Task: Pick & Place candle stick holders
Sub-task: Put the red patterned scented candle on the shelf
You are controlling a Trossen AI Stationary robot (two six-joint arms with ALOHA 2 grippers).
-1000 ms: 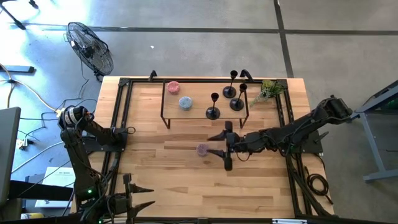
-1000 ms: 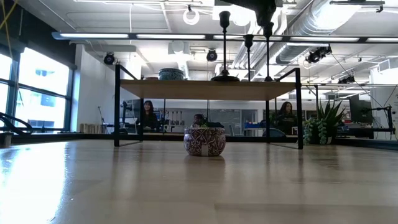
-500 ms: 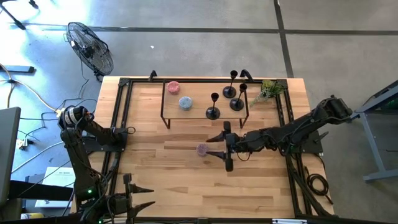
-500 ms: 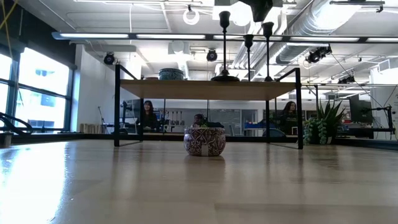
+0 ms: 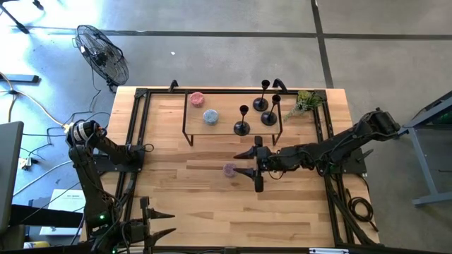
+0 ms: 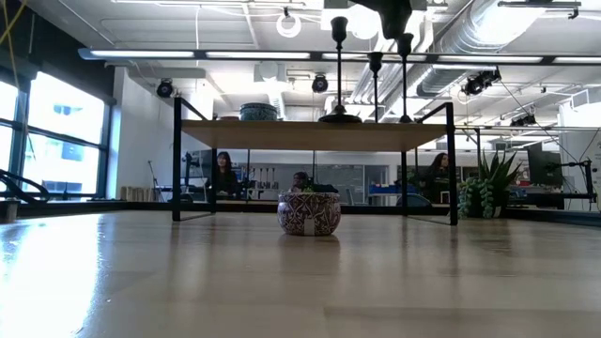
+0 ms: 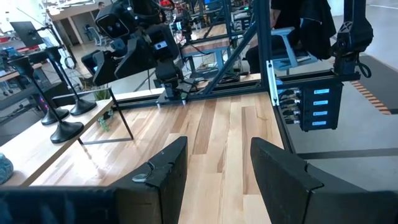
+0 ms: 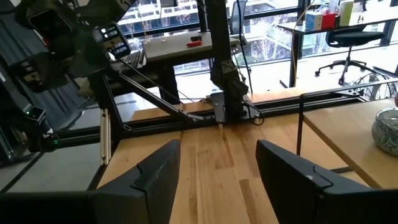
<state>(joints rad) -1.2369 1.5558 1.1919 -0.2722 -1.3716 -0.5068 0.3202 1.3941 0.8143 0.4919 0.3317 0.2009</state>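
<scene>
Three matte-black candle stick holders [image 5: 241, 127] [image 5: 260, 104] [image 5: 269, 118] stand on their round bases on the right half of a wooden shelf [image 5: 226, 107] at the table's far side. They also show in the low view [image 6: 339, 66] and in the left wrist view [image 7: 65, 130]. My right gripper [image 5: 246, 164] is open and empty, in the air over the middle of the table, just near of the shelf, its fingers pointing toward the table's left. In its own view [image 8: 217, 180] nothing lies between the fingers. My left gripper [image 7: 217, 168] is open and empty at the table's left side [image 5: 143, 149].
A small patterned purple jar [image 5: 229, 169] sits on the table just left of my right gripper's fingertips. A pink jar [image 5: 196, 99] and a blue jar [image 5: 210, 116] stand on the shelf's left half. A potted plant [image 5: 305, 103] stands at the far right. People sit in the room behind.
In the low view my right gripper has risen a little: its dark body covered the cup of the rightmost holder a second ago and now stands above it. The holders have kept still.
</scene>
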